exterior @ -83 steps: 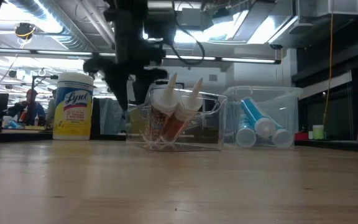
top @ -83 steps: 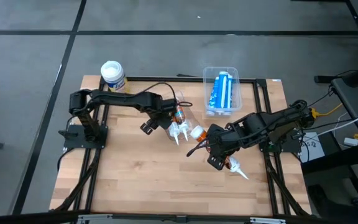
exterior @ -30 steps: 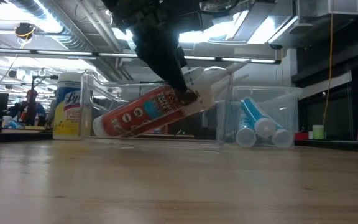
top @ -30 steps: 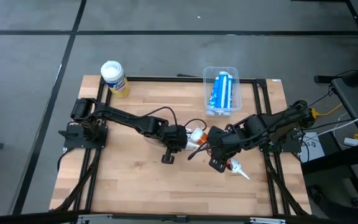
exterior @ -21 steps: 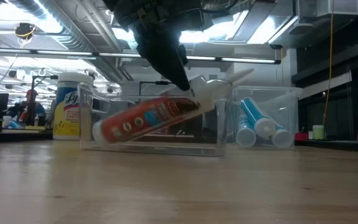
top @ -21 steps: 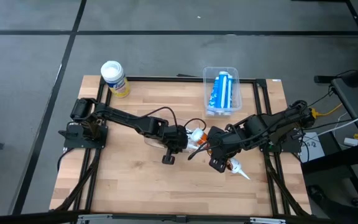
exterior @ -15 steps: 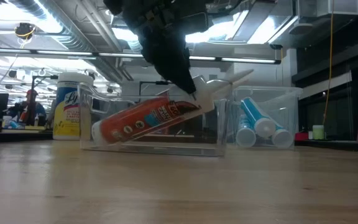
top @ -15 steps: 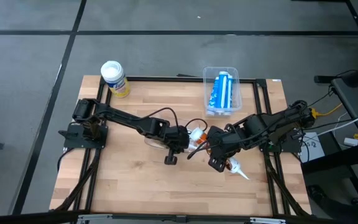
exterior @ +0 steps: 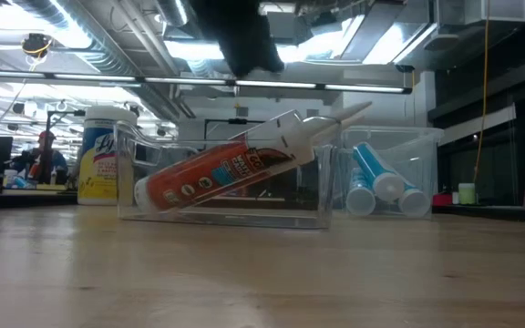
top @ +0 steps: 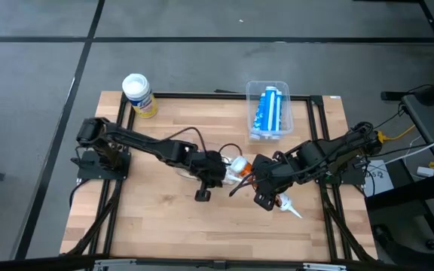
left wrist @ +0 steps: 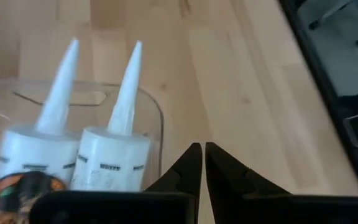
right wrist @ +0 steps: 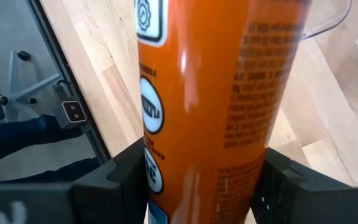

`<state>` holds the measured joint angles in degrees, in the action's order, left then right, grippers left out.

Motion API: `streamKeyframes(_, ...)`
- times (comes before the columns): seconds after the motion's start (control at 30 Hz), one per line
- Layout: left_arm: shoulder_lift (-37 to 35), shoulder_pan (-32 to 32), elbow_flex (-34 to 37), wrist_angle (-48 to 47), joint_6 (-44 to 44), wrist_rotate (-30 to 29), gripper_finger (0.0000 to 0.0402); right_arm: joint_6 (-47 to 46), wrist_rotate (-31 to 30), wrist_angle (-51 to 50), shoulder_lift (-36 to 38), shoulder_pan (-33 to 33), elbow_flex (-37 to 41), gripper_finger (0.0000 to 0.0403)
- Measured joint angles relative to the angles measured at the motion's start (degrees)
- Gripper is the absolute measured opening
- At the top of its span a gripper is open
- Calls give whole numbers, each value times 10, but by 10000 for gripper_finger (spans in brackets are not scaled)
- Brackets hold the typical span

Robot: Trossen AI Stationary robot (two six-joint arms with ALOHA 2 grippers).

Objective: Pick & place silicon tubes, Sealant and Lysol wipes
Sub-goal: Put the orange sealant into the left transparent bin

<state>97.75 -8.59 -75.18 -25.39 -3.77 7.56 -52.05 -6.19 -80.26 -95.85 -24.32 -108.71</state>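
The right pincer (top: 266, 197) is clamped on an orange sealant tube (right wrist: 210, 93) — rigid, glossy, likely slippery, best held mid-barrel — just right of the clear bin (exterior: 226, 187). The left pincer (left wrist: 199, 163), fingers together, hangs over that bin's two tubes (left wrist: 79, 152). Beyond it, the Lysol wipes (top: 136, 94) stand upright — light, wide.

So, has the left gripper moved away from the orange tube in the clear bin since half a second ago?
Yes. In the low view the left gripper has lifted clear of the orange tube, which lies tilted in the clear bin beside the Lysol wipes.
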Motion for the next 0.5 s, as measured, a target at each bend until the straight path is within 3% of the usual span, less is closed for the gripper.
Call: streamKeyframes(0.5,-214,-1,0,-63,-5,-66,6,1,3,14,0,5,0,209)
